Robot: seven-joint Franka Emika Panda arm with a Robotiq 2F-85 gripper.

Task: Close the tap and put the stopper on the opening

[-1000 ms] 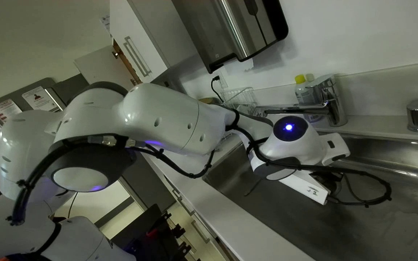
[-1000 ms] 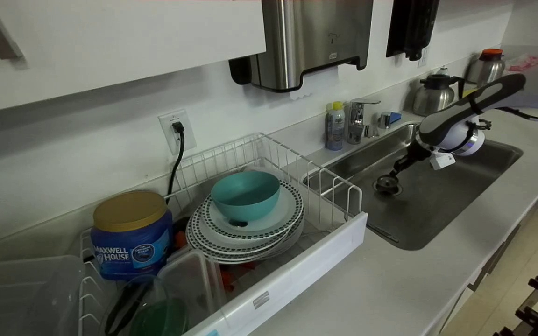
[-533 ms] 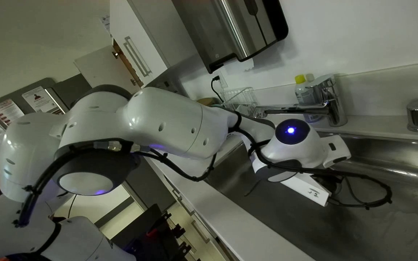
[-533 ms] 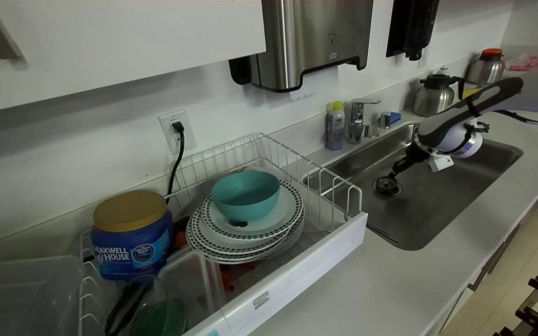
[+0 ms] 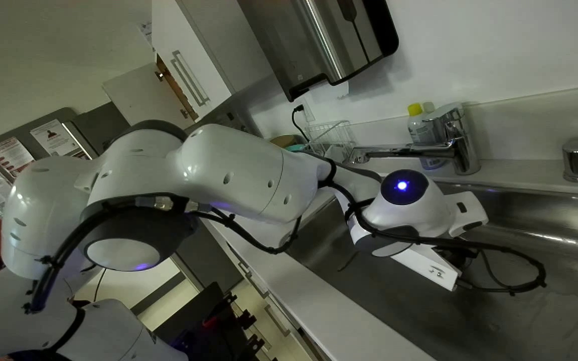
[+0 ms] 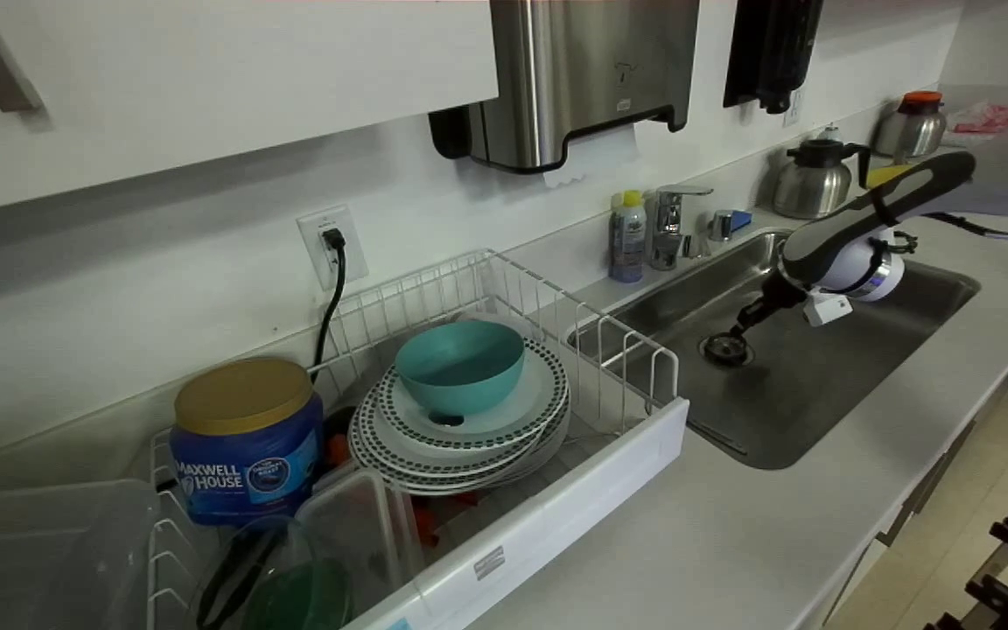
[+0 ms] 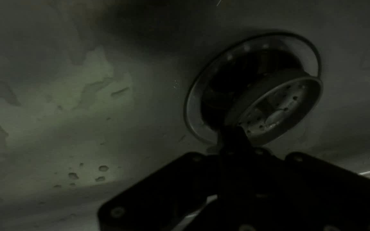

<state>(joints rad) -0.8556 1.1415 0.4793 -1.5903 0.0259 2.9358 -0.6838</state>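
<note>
In the wrist view the black two-fingered gripper pinched the round, perforated metal stopper by the lower left of its rim. The stopper leaned over the lower right of the round, pale-rimmed drain opening, contact unclear. Released at that slant, it was likely to lodge askew or slide onto the grey steel basin, being held by one edge; a hard push could twist it loose. In an exterior view the chrome, long-spouted tap stood upper right and the opening was out of sight, likely behind the white robot arm; the wrist view lacked the tap but showed the dark gap upper centre-right.
</note>
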